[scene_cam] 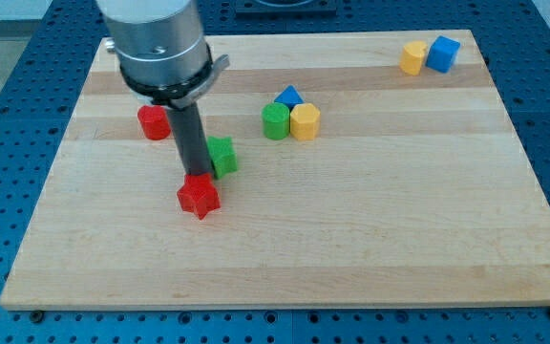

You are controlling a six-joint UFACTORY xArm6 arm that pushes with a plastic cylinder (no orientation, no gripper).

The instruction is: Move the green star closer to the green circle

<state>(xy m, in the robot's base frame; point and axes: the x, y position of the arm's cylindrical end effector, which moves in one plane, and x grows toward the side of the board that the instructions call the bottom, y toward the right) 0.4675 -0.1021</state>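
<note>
The green star [222,155] lies on the wooden board, left of centre. The green circle [275,121] stands up and to its right, touching a yellow block [305,121] and a blue triangle [289,96]. My tip [195,174] is at the green star's lower left, right beside it, and just above a red star [199,196]. The rod hides part of the green star's left side.
A red circle [154,122] sits to the rod's left. A yellow block [412,57] and a blue cube [442,53] stand together at the view's top right. The board's edge [285,304] runs along the view's bottom.
</note>
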